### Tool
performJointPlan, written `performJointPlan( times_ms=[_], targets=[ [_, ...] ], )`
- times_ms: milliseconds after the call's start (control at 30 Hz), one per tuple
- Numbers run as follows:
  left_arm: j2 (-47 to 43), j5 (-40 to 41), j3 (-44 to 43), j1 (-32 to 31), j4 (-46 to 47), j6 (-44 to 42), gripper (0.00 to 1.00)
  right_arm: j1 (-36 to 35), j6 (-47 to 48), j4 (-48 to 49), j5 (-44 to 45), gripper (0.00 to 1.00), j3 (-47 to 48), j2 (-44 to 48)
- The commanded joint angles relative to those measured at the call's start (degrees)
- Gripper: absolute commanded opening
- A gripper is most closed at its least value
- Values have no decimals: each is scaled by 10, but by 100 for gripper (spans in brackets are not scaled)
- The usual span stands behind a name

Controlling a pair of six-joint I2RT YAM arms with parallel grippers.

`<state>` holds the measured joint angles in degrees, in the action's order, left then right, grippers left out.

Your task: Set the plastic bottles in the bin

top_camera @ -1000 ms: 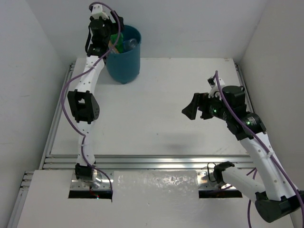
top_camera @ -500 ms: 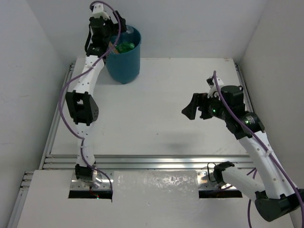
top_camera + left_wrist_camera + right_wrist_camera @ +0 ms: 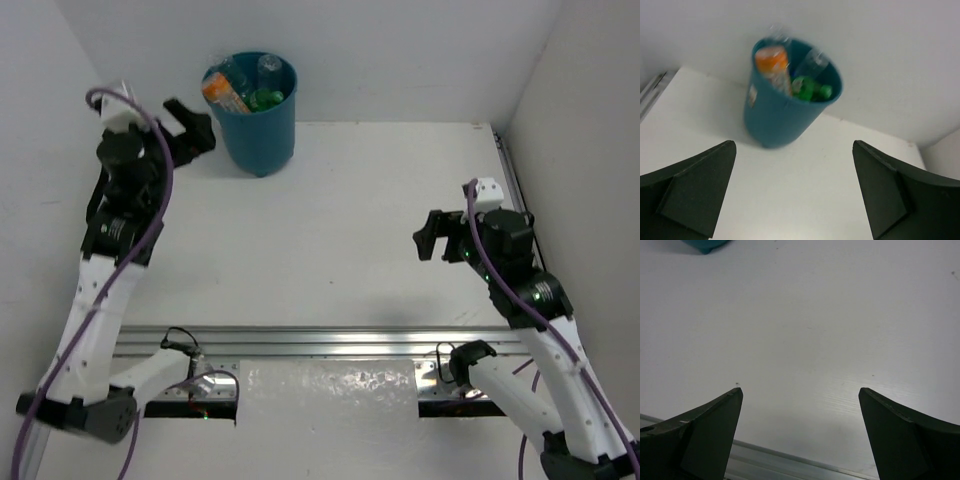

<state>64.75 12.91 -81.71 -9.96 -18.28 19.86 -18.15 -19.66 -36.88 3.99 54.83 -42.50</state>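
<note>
Bottles (image 3: pixel 245 88) sit piled inside the teal bin (image 3: pixel 262 135), which stands upright at the far edge of the table (image 3: pixel 330 220), toward its far left corner; an orange-labelled bottle (image 3: pixel 774 67) leans at the left of the rim, a green bottle (image 3: pixel 807 87) lies beside it and a clear bottle (image 3: pixel 815 60) pokes up behind. The left pincer (image 3: pixel 195 125) hangs just left of the bin, near that corner, facing it with its jaws spread wide and nothing between them. The right pincer (image 3: pixel 428 235) hangs near the right edge, well apart from the bin, jaws likewise wide and holding nothing.
</note>
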Motion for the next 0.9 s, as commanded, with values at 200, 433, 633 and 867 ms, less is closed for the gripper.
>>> performJointPlan(
  times_ms=[200,433,633,867],
  targets=[
    [-173,77,153,4,-158,-29,100,-1,35,4,51,99,-62,100],
    [-397,100,346,4,-72,-46,100,-1,22,-15,49,99,-111,131],
    [-393,99,390,3,-51,-39,100,-1,22,-21,52,99,-132,135],
    [-384,86,396,4,-50,-39,100,-1,18,-19,52,99,-138,138]
  ],
)
